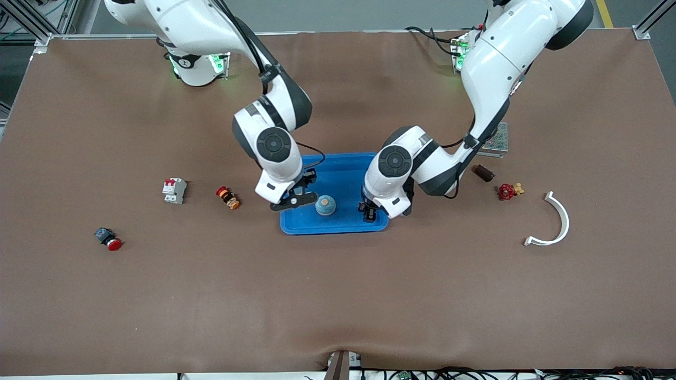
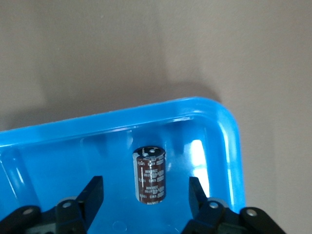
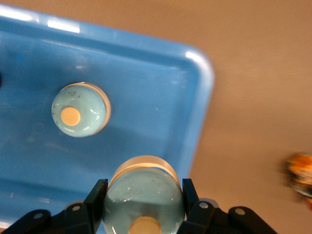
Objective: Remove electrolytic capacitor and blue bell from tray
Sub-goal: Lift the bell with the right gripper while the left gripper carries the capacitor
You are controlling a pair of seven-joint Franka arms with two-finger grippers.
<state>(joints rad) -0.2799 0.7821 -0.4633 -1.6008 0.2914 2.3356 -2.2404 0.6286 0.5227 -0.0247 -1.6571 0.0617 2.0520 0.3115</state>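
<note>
While both arms reach over the blue tray [image 1: 338,168] at the middle of the table [image 1: 338,295], each gripper hangs above a different end of it. The left gripper [image 1: 368,211] is over the tray corner toward the left arm's end; its fingers [image 2: 92,195] are spread apart, and the capacitor [image 2: 150,175], a dark brown cylinder with pale print, lies on its side on the tray floor between them, touching neither. The right gripper [image 1: 296,200] is over the tray edge toward the right arm's end; its fingers [image 3: 95,202] press on both sides of a pale blue domed bell [image 3: 144,200], held above the tray rim. A second pale blue bell [image 1: 325,205] sits on the tray floor between the two grippers, apart from both. An orange-and-black part [image 1: 228,197] lies on the table just beside the right gripper, outside the tray; a white breaker [image 1: 174,190] and a red push button [image 1: 108,238] lie well apart from it, toward the right arm's end. Near the left arm lie a small brown cylinder [image 1: 482,172], a red valve [image 1: 508,190], a white curved bracket [image 1: 554,221] and a green circuit board [image 1: 497,140].
</note>
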